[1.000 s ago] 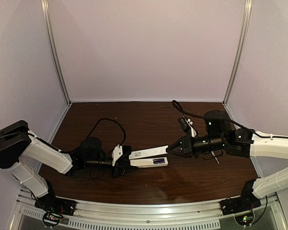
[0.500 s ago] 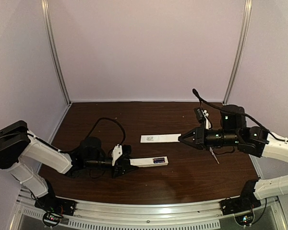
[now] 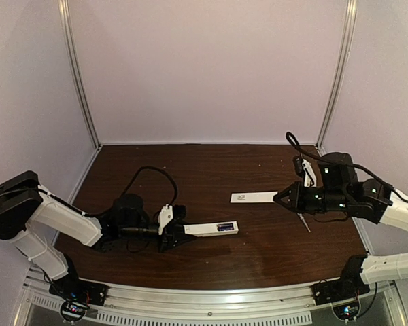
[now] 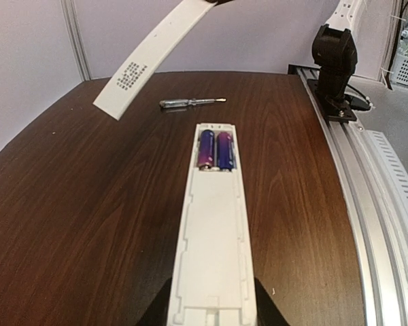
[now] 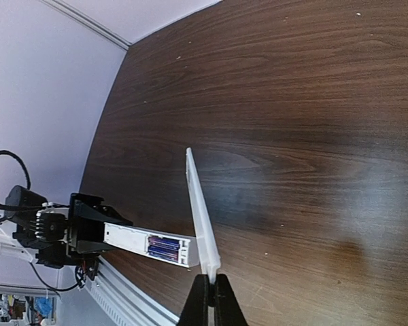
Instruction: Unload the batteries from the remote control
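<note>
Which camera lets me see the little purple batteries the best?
The left wrist camera. It looks straight down the remote control, so both batteries show large, side by side in the open bay. The top camera shows only a tiny blue speck on the remote. The right wrist camera shows them small and far off.

We see the left gripper (image 3: 182, 232) clamping one end of the white remote control (image 3: 205, 229) above the dark table (image 3: 211, 170), batteries (image 3: 224, 227) a blue patch near its other end, right gripper (image 3: 279, 197) pinching the white cover strip (image 3: 251, 197) well apart, screwdriver (image 3: 303, 222) beside it.
</note>
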Available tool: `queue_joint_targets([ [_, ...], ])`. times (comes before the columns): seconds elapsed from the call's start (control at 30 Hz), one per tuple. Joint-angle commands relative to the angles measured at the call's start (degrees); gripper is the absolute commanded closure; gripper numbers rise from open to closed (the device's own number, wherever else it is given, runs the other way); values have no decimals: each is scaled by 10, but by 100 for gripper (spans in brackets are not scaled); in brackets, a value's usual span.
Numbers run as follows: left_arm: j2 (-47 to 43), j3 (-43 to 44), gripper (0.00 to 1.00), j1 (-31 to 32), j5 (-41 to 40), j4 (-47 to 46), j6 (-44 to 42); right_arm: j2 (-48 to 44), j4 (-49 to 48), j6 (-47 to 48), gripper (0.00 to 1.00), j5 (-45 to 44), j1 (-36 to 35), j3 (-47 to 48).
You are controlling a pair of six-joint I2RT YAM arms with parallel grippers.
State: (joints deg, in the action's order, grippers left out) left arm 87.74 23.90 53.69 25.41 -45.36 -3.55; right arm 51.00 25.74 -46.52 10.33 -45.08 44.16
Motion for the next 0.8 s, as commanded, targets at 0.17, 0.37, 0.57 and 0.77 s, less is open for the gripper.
queue_joint_targets([
  [0.17, -14, 7, 100, 3, 1, -38, 2, 12, 117, 56, 100, -155, 3, 35],
  [0.37, -12, 7, 100, 4, 0, -40, 0, 39, 157, 73, 100, -199, 3, 61],
  [0.57, -7, 8, 100, 4, -6, -40, 0, 74, 179, 88, 100, -226, 3, 73],
  [0.77, -4, 8, 100, 3, -11, -41, -1, 110, 193, 101, 100, -244, 3, 82],
])
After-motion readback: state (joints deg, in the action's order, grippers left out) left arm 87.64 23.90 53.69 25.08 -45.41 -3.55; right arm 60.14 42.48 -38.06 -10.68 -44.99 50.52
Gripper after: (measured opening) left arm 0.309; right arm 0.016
